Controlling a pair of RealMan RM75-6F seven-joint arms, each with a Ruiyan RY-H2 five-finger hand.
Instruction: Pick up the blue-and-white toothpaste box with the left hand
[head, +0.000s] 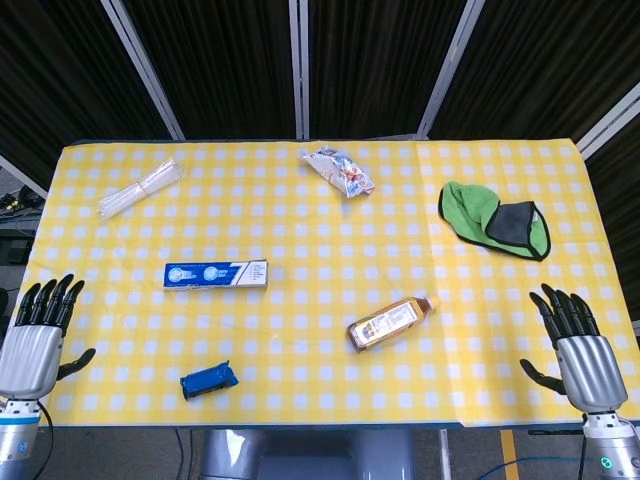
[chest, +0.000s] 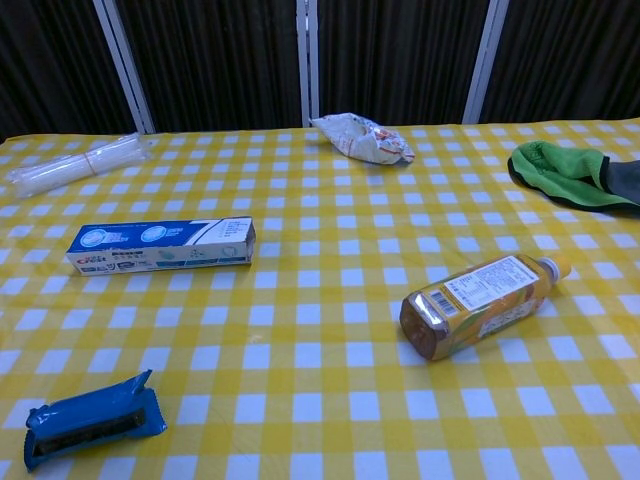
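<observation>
The blue-and-white toothpaste box (head: 216, 273) lies flat on the yellow checked tablecloth, left of centre; the chest view shows it too (chest: 161, 245). My left hand (head: 35, 338) hovers open at the table's near left corner, well to the left of and nearer than the box, fingers spread and pointing away. My right hand (head: 577, 345) is open at the near right corner, holding nothing. Neither hand shows in the chest view.
An amber drink bottle (head: 391, 321) lies right of centre. A blue wrapped pack (head: 209, 380) sits near the front edge. A clear plastic bundle (head: 139, 188) lies far left, a snack bag (head: 339, 170) at the back, and a green and grey cloth (head: 496, 219) at the right.
</observation>
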